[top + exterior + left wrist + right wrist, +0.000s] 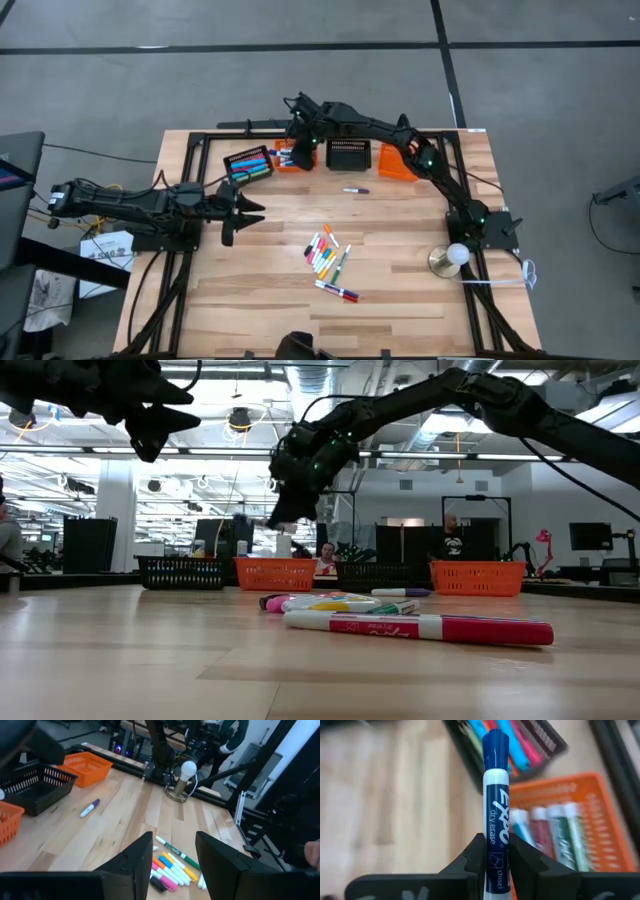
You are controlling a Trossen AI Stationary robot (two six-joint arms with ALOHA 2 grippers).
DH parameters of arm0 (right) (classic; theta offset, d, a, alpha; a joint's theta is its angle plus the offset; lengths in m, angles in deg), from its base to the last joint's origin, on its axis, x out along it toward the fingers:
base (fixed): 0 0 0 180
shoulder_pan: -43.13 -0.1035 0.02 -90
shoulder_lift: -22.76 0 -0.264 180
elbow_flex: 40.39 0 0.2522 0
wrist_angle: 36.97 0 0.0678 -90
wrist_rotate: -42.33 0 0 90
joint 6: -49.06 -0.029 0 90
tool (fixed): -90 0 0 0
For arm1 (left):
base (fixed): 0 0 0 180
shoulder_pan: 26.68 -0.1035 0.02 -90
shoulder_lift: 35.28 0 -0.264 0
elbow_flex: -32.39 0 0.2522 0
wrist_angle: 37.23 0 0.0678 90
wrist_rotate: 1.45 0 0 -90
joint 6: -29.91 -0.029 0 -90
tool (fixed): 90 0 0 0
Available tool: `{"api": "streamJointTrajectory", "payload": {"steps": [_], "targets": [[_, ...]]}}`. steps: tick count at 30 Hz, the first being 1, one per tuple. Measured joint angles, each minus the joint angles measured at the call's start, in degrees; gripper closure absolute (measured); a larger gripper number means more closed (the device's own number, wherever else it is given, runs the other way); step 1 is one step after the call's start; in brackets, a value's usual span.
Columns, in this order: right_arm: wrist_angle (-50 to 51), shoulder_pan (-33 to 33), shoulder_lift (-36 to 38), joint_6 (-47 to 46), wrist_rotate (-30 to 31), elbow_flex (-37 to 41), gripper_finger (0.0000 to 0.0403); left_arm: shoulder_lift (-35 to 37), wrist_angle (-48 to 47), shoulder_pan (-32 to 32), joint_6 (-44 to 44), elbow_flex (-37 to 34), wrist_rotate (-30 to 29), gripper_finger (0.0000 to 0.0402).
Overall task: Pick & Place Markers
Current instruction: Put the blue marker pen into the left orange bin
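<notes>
Right wrist view showed my right gripper [495,852] clamped on a blue-capped white dry-erase marker [496,810], which stood straight out from between my fingers, cap away from me. Beside its barrel, to the right, lay a small orange mesh basket [600,795] already holding several white-barrelled markers [555,832] side by side, and past that a black mesh basket [470,750] with bright blue, pink and green ones.

My worry was the drop. The marker pointed up and out rather than lying along the basket, so if I let go from there I judged it could land on end, tip against the orange rim and roll onto the pale wooden table [270,290]. The two baskets sat touching or nearly so, and a small drift sideways might have put it in the black one instead.

Room was tight ahead of me: a second black basket [348,155] and another orange one [393,163] sat in the same row along the table's far edge. Behind me the boards were open as far as the loose heap of coloured markers [327,256] and a lone purple-capped one [356,190].

My left gripper [240,212] waited well off, fingers apart and holding nothing, above bare wood.
</notes>
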Motion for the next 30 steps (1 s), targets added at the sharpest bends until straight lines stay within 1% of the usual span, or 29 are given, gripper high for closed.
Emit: {"api": "streamJointTrajectory", "payload": {"steps": [3, 5, 7, 11, 13, 14, 16, 20, 23, 26, 30], "targets": [[0.04, 0.47, 0.93, -1.59, -5.56, 0.00, 0.0351, -0.01, 1.43, 0.00, 0.00, 0.00, 0.00, 0.0253], [0.06, 1.04, 1.41, -1.88, -10.46, 0.00, 0.0351, -0.01, 3.87, 0.00, 0.00, 0.00, 0.00, 0.0253], [-0.57, 1.33, 1.58, -3.25, -14.00, 0.00, 0.0351, 0.04, 5.76, 0.00, 0.02, 0.00, 0.00, 0.0253], [-0.64, 1.80, 1.58, -4.65, -15.16, 0.02, 0.0351, 0.01, 8.19, 0.00, 0.01, 0.00, 0.14, 0.0253], [-1.21, 1.98, 1.58, -5.26, -15.53, 0.02, 0.0351, -0.01, 8.19, 0.00, -0.96, 0.00, -0.95, 0.0253], [-1.72, 1.98, 1.58, -5.61, -16.04, 0.02, 0.0351, -0.01, 8.23, 0.00, -1.41, 0.00, -2.07, 0.0253], [-3.06, 2.02, 1.56, -6.27, -19.94, 0.02, 0.0351, -0.01, 8.24, 0.00, -1.57, 0.00, -6.22, 0.0253], [-7.16, 1.95, 1.56, -9.82, -31.51, 0.02, 0.0351, -0.01, 8.24, -0.03, -1.57, 0.00, -20.30, 0.0253], [-10.78, 1.30, 1.61, -12.01, -37.24, 0.02, 0.0351, -0.01, 8.28, -0.02, -1.22, 0.00, -27.19, 0.0253], [-14.87, 0.34, 2.16, -13.76, -38.23, 0.02, 0.0351, 0.03, 8.96, -0.02, 0.48, 0.00, -31.43, 0.0253], [-22.69, -0.59, 2.58, -19.18, -39.12, 0.04, 0.0351, -0.01, 10.62, 0.01, 1.70, 0.00, -31.94, 0.0253]]}}
